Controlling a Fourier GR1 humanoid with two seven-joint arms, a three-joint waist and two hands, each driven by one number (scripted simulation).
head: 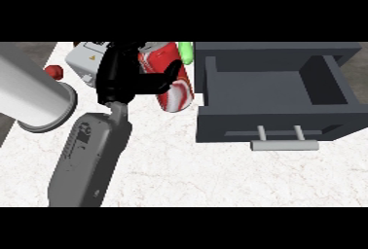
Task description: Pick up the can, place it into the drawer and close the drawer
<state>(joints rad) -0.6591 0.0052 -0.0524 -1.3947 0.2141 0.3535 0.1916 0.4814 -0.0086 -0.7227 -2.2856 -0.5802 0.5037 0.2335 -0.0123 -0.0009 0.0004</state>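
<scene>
my fingers and thumb are curled round the can (173, 82), the red and white one, which lies tilted on the counter (215, 175) with its lower end sticking out past my thumb. that is my hand (126, 80), black, at the end of the grey forearm (90, 155) coming up from below; which arm it is i cannot tell, and no other hand shows. so i judge i'm at the pick-up step, grasp made but the can not yet lifted clear. just beyond the can's far side a green thing (186, 52) peeks out. to the right of my hand the drawer (277, 85) stands open, its handle (285, 145) toward me. left of my hand stand a white cylinder (32, 95) and a small red thing (54, 72). next i need to lift, carry right over the drawer's near wall, then let go inside.
</scene>
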